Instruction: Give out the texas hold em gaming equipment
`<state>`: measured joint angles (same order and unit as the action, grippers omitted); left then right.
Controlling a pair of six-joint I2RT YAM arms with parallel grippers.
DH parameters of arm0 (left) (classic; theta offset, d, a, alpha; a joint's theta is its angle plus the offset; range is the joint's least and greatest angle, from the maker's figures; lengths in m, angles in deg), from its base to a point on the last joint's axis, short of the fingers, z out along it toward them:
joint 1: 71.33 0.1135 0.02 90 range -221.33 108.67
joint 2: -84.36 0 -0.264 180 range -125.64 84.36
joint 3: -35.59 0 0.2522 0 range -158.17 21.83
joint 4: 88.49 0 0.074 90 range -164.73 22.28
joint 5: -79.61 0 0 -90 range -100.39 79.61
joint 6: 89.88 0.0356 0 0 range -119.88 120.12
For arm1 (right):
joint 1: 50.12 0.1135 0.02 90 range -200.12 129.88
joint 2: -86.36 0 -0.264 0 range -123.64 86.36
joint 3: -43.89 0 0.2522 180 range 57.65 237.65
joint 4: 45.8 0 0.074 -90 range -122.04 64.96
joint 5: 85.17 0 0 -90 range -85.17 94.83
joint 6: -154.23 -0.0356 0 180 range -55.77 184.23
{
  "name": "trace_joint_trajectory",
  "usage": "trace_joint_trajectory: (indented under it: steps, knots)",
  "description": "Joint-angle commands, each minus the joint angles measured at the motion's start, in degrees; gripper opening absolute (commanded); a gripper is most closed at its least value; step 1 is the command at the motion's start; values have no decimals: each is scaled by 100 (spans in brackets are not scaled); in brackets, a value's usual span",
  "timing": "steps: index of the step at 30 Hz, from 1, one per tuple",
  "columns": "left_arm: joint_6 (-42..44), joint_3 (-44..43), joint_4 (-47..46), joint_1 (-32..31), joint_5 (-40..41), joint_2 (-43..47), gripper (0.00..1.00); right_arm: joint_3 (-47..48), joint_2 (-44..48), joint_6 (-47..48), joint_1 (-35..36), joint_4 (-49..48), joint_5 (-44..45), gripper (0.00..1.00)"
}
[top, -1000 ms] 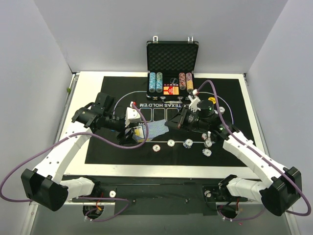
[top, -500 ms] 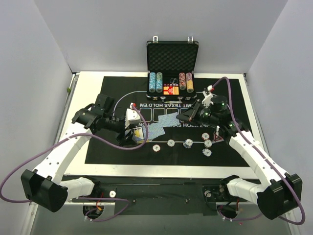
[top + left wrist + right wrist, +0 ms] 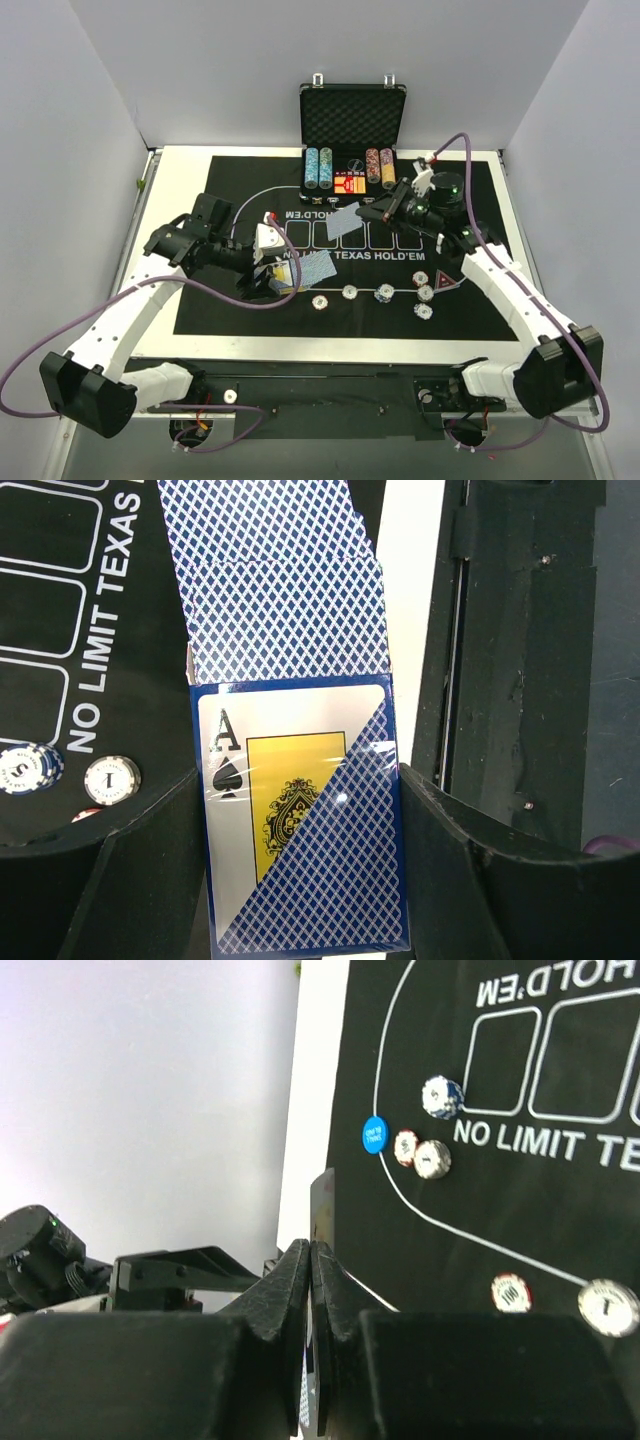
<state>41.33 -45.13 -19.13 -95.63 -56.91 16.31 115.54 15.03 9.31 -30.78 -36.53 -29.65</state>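
Observation:
My left gripper is shut on a card box printed with an ace of spades. Blue-backed playing cards stick out of the box's open end. My right gripper is shut on a single blue-backed card, held above the far middle of the mat. In the right wrist view that card shows edge-on. Several poker chips lie along the mat's near line. A blue button disc lies near the mat's left end.
The black mat covers most of the white table. An open black case stands at the far edge, with chip stacks in it. A red triangle marker lies near the right-hand chips.
My right gripper has drawn a card away from the box and carried it up and towards the far right. The left gripper and box have stayed nearly still.

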Motion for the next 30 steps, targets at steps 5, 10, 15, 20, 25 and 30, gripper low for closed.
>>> trace_joint_trajectory:
  steps: [5,10,15,20,25,30]
  knots:
    - [80,-133,4,21,-296,240,4,441,-1356,-590,193,-1702,-121,0]
    - [10,-203,39,30,-322,283,4,1372,-3013,-792,650,-2205,160,0]
    - [-69,-265,22,39,-305,371,4,3171,-4642,-1047,1046,-2232,362,0]
    - [-122,-291,127,48,-322,468,4,4914,-6214,-1214,1362,-1766,468,0]
    - [-219,-265,92,74,-296,521,4,6093,-7139,-1355,1757,-1485,591,0]
    - [-263,-239,83,100,-296,530,4,6393,-7659,-1390,2065,-1309,802,0]
